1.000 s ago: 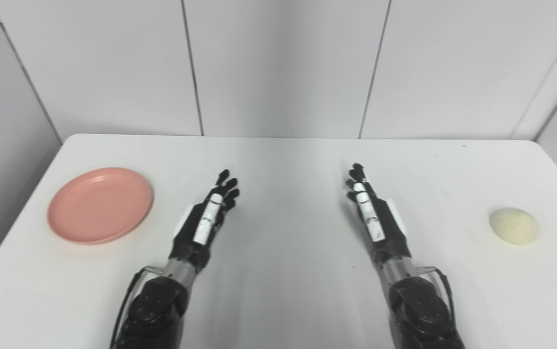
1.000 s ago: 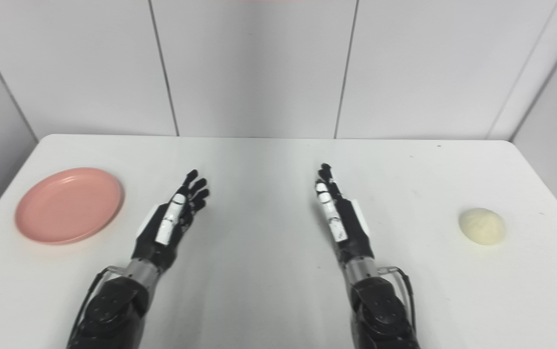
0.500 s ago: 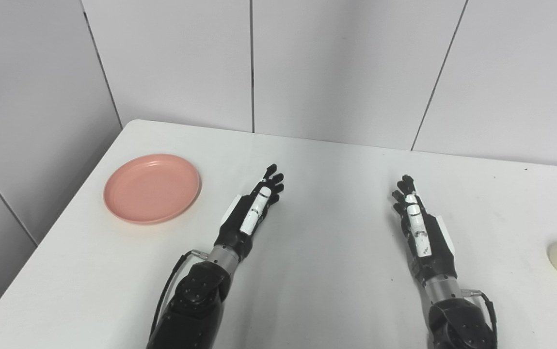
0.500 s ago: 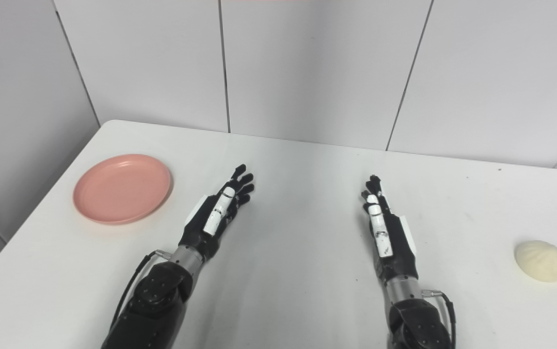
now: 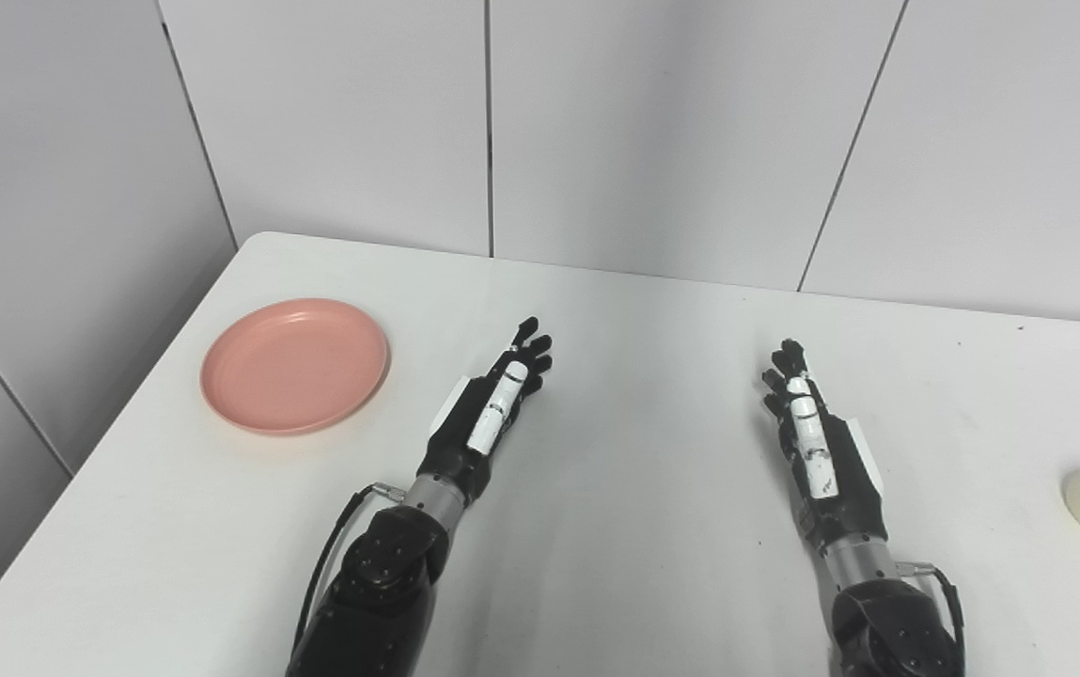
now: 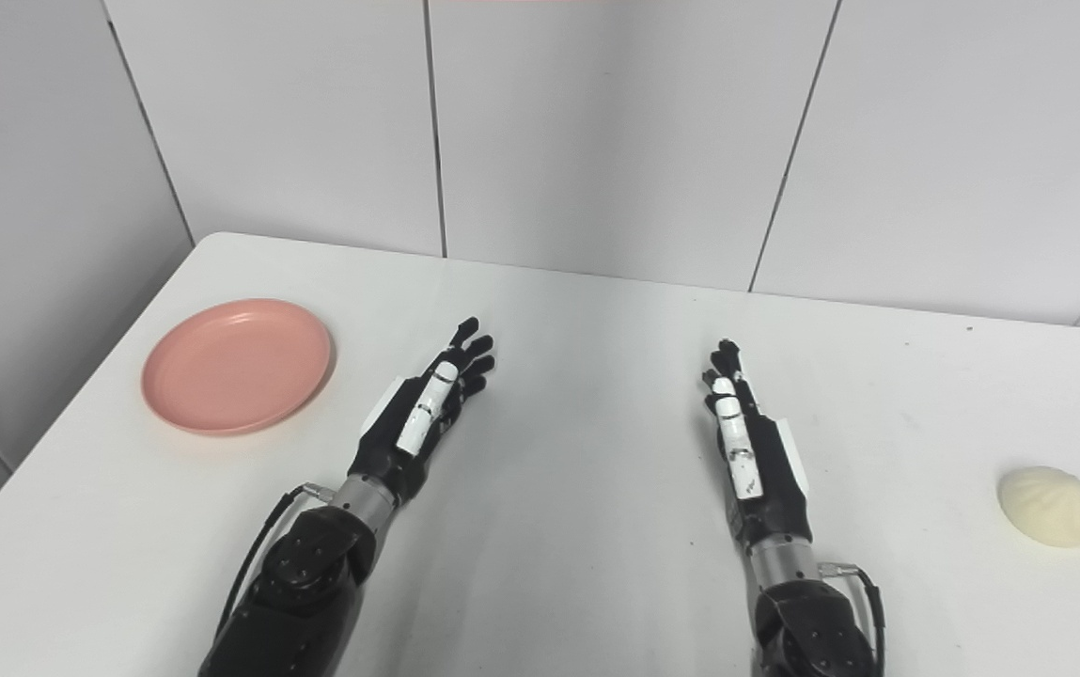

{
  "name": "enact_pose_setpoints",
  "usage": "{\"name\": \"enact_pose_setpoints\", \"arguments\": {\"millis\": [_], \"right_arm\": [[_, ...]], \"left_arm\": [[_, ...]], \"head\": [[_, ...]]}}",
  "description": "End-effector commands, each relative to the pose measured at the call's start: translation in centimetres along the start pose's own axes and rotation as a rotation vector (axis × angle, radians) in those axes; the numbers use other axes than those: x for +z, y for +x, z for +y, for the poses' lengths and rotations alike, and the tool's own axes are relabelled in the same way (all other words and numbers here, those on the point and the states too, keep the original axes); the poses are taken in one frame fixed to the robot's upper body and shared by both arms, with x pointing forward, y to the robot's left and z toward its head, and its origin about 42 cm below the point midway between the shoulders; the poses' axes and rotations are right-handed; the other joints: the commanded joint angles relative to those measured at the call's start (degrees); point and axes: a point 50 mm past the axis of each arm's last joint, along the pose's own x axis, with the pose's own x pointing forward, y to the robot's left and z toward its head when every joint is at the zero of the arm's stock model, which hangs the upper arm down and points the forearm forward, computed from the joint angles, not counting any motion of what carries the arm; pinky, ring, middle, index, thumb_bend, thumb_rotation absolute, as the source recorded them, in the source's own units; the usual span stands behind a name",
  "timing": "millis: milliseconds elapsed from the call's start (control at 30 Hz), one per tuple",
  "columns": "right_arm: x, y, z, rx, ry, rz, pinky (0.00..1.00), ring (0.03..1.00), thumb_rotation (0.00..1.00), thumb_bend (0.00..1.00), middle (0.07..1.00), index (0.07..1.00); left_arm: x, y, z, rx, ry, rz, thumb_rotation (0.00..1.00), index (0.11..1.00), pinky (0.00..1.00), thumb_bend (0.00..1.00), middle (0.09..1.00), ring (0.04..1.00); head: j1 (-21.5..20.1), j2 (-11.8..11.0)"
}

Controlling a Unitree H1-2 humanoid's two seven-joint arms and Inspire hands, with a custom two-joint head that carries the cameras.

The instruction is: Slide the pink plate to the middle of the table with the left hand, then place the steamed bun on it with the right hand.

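Note:
A round pink plate lies on the white table near its left edge, with nothing on it. A pale steamed bun rests far off at the table's right side. My left hand is open over the table, fingers stretched forward, a short way right of the plate and apart from it. My right hand is open too, edge-on with fingers straight, well left of the bun. Neither hand holds anything.
White wall panels rise behind the table's far edge. The table's left edge runs close beside the plate, with a drop beyond it.
The whole picture shifted between one second ago and half a second ago, so the camera turned left. Since then nothing has visibly moved; both hands keep their pose.

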Motion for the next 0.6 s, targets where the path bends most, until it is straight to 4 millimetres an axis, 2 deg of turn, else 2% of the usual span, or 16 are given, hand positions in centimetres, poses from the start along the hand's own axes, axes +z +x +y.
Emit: {"name": "enact_pose_setpoints", "arguments": {"millis": [0,100,300,567], "right_arm": [[-2.4,-1.8,-0.8,-0.012,-0.003,0.081,1.0,0.983,1.0,0.17,0.998,1.0],[-2.4,-1.7,-0.8,-0.012,0.0,0.081,1.0,0.984,1.0,0.17,1.0,1.0],[-2.6,-1.5,-0.8,-0.015,0.001,0.08,1.0,0.983,1.0,0.17,0.999,1.0],[-2.6,-1.4,-0.9,-0.02,-0.006,0.09,0.99,0.977,1.0,0.16,0.993,1.0]], "left_arm": [[-3.3,-1.1,-1.4,-0.013,-0.036,0.163,1.0,0.977,0.98,0.49,0.971,0.962],[-2.5,-0.8,-1.3,-0.01,-0.03,0.137,1.0,0.976,0.98,0.49,0.969,0.962],[0.6,0.1,-0.8,-0.001,-0.02,0.035,1.0,0.985,0.99,0.49,0.979,0.973],[6.0,1.6,-0.1,0.028,-0.053,-0.116,1.0,0.975,0.99,0.54,0.963,0.957]], "head": [[0.1,0.0],[0.3,-0.1],[0.4,-0.5],[0.2,-0.6]]}}
